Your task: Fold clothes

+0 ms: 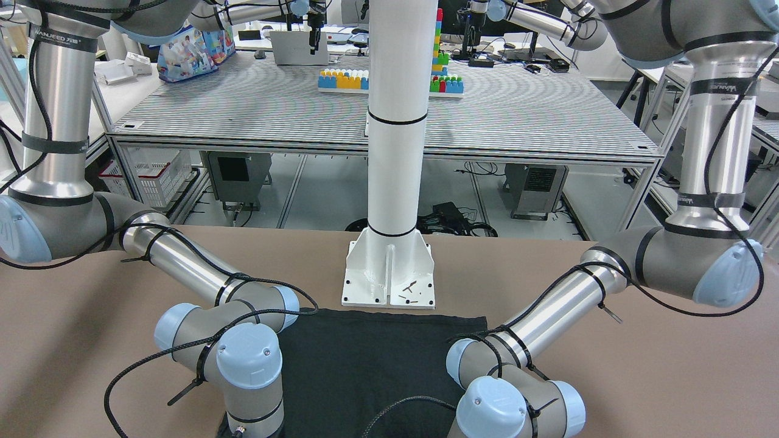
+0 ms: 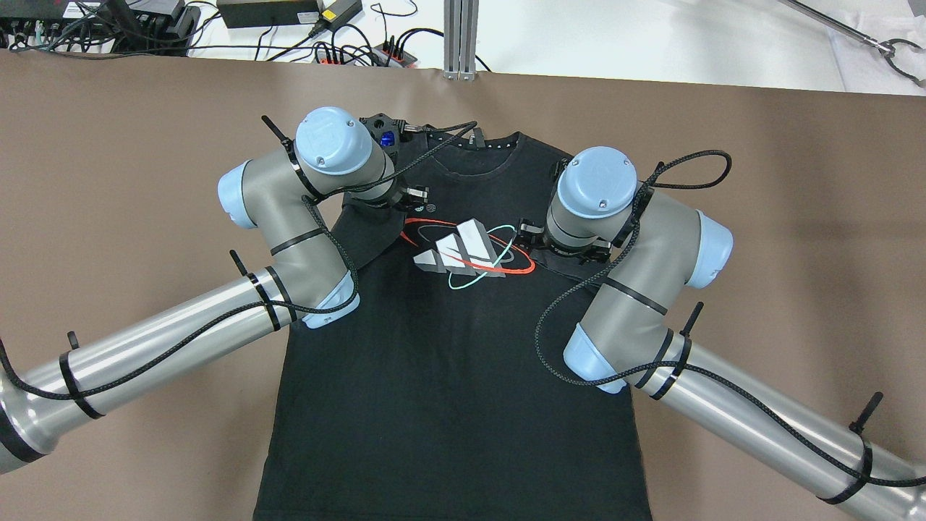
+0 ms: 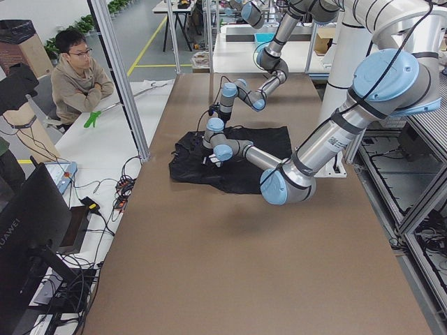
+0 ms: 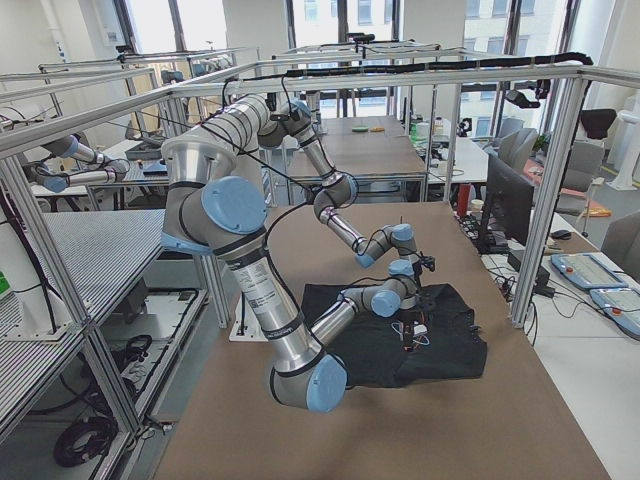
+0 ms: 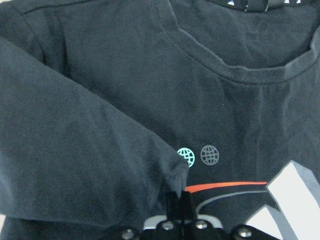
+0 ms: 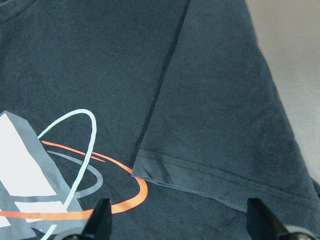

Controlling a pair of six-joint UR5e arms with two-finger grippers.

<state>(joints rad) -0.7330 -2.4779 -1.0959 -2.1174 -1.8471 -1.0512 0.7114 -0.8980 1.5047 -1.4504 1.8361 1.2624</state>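
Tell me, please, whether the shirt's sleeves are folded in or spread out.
Folded in: the left sleeve, pinched in the left gripper's jaws, and right sleeve lie over the shirt.

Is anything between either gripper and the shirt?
Nothing visible does. The left gripper pinches a folded sleeve of the black T-shirt; the right gripper hangs open directly over the other sleeve.
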